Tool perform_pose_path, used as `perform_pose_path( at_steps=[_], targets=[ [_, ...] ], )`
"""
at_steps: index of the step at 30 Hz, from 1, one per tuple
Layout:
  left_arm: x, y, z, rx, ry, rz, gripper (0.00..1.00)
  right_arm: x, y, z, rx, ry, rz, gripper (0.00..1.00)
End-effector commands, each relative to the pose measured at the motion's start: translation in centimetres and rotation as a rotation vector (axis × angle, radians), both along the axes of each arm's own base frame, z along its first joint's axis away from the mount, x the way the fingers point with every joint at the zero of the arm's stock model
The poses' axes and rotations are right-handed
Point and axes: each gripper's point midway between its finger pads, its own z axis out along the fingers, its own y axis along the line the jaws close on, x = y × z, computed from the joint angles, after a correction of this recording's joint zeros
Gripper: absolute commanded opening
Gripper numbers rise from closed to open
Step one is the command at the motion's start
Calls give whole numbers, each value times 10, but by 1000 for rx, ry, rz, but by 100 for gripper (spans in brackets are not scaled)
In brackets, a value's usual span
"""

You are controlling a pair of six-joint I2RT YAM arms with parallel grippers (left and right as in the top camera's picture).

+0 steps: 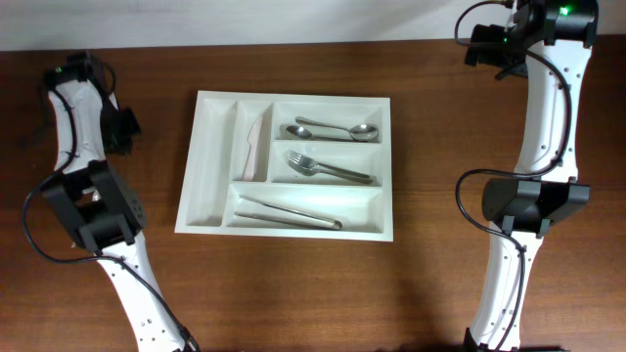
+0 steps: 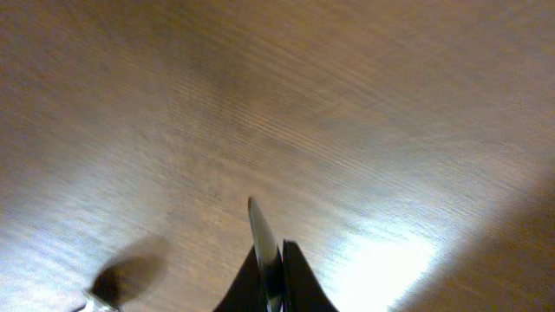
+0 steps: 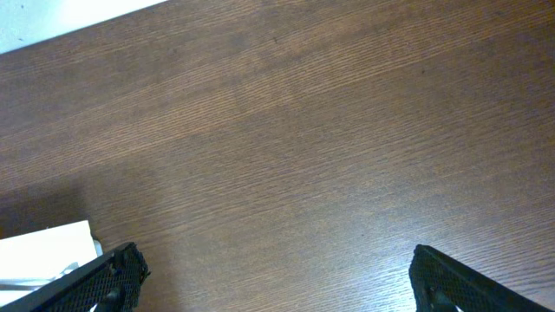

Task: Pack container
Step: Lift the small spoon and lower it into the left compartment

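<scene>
Left gripper [image 2: 270, 258]: pinched closed above the bare wooden table [image 1: 430, 117].
Right gripper [image 3: 277, 267]: spread wide, nothing between.
Cutlery tray [image 1: 210, 186]: mid-table between the arms, holding spoons [image 1: 333, 130], fork [image 1: 328, 168], tongs [image 1: 289, 213], white knife [image 1: 256, 147].

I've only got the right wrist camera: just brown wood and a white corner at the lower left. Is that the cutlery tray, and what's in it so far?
Observer: Yes, that's the container. Overhead, its long compartments hold spoons, forks and tongs, top to bottom.
Operator: And the two upright slots?
Observer: A white knife lies in the one next to the long compartments. The outer one is empty.
Operator: What's the other arm doing?
Observer: Its wrist view shows the left end effector shut, above the wooden table.
</scene>
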Motion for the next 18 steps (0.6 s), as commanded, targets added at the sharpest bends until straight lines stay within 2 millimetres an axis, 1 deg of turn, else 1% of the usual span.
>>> perform_pose_path(
  at_steps=[1, 3, 5, 6, 8, 10, 13, 16, 18],
  targets=[
    [23, -29, 60, 43, -106, -112, 2, -1, 2, 12, -1, -27, -6, 99],
    [21, -50, 80, 45, -111, -180, 2, -1, 2, 12, -1, -27, -6, 99],
    [19, -71, 92, 43, -106, -239, 2, -1, 2, 12, -1, -27, -6, 99],
    [17, -81, 95, 41, -99, -260, 2, -1, 2, 12, -1, -27, -6, 99],
    [21, -105, 96, 28, -109, -306, 2, -1, 2, 12, -1, -27, -6, 99],
    [24, -128, 94, 11, -112, -348, 2, -1, 2, 12, -1, -27, -6, 99],
    [25, -156, 84, 4, -93, -400, 2, -1, 2, 12, -1, -27, -6, 99],
    [26, -175, 72, -1, -71, -439, 2, -1, 2, 12, -1, -27, -6, 99],
    [26, -183, 64, -1, -56, -454, 2, -1, 2, 12, -1, -27, -6, 99]
  ],
)
